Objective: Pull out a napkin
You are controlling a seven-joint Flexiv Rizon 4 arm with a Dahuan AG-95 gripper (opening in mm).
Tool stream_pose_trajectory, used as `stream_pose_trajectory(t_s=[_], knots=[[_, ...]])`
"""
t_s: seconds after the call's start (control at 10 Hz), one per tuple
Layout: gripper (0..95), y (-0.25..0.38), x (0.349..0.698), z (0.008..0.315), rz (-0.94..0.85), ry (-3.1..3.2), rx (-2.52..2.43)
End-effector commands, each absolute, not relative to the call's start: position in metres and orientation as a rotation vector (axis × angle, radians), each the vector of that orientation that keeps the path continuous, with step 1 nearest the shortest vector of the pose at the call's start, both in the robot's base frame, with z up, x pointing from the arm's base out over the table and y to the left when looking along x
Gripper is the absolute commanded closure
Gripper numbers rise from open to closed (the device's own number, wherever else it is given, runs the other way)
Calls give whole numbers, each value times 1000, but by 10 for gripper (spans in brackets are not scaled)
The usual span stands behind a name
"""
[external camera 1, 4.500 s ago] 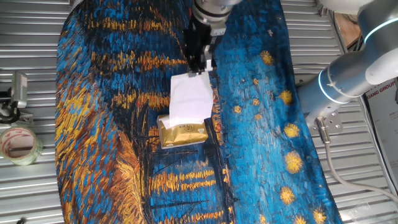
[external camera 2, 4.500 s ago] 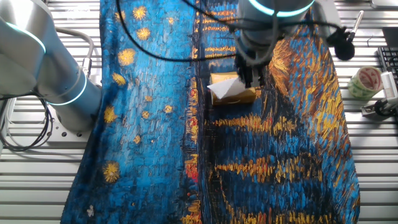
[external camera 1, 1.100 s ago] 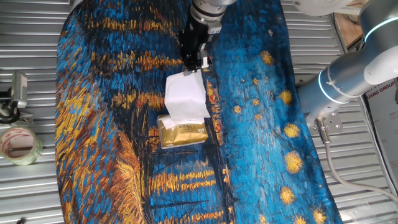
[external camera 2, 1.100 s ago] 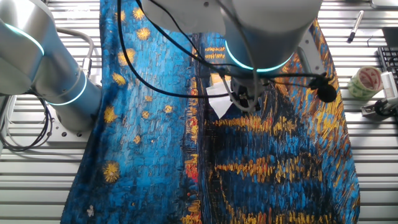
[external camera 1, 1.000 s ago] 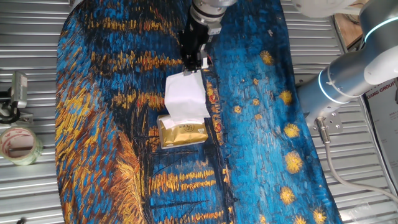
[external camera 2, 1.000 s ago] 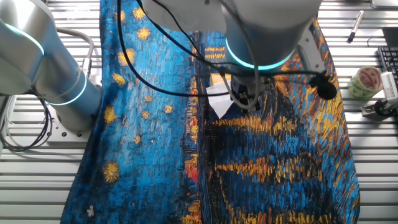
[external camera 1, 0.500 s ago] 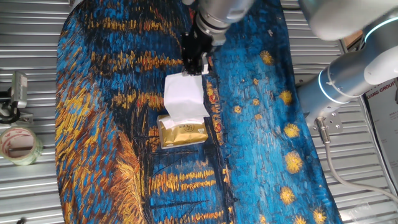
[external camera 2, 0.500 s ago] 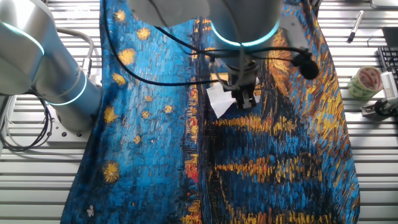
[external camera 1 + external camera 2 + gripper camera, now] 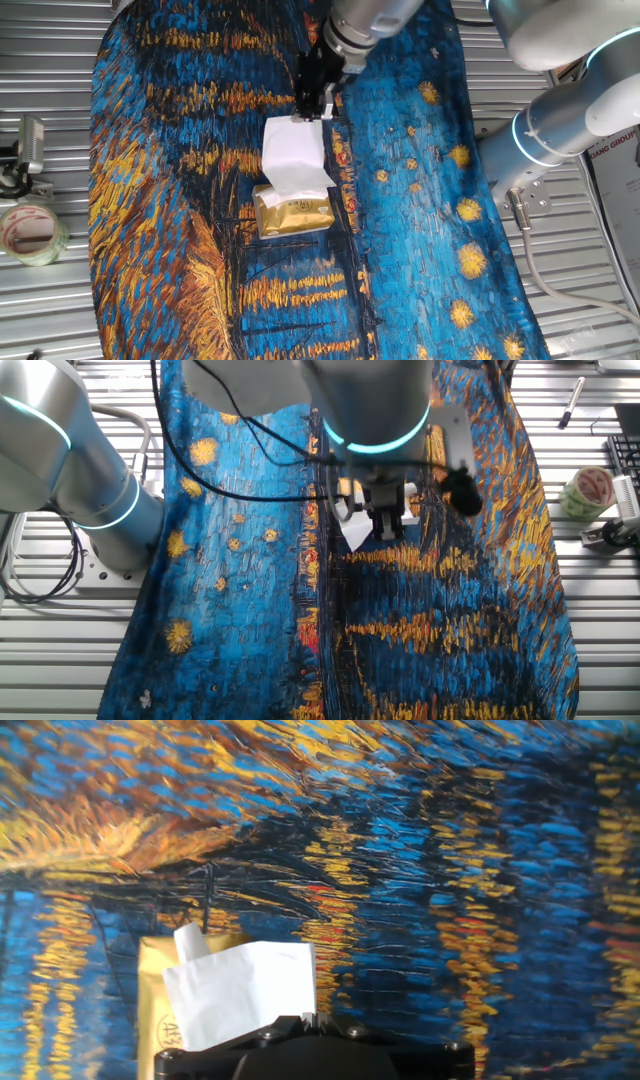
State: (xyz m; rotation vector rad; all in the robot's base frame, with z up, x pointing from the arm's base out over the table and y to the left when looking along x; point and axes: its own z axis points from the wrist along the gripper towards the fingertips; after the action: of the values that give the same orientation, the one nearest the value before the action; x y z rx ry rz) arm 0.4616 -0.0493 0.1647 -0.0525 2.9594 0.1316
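A white napkin stretches from the top of a gold tissue pack toward the far side of the painted cloth. My gripper is shut on the napkin's far edge. In the hand view the napkin reaches down to my shut gripper, with the gold pack behind it and a second white tab poking up. In the other fixed view my gripper covers most of the pack; a corner of the napkin shows to its left.
The starry-night patterned cloth covers the slatted metal table. A tape roll and a metal clamp lie off the cloth on one side. The arm's base stands at the opposite side. A pen lies near the tape roll.
The wrist has turned and shifted a little sideways over the last second. The napkin's held edge moved slightly with it. The pack has stayed put.
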Motion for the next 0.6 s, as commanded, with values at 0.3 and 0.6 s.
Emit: stream_pose_trajectory(t_s=[0.3, 0.6], knots=[[950, -50, 467, 158, 159, 2977, -144], [950, -50, 467, 157, 178, 2980, -161]])
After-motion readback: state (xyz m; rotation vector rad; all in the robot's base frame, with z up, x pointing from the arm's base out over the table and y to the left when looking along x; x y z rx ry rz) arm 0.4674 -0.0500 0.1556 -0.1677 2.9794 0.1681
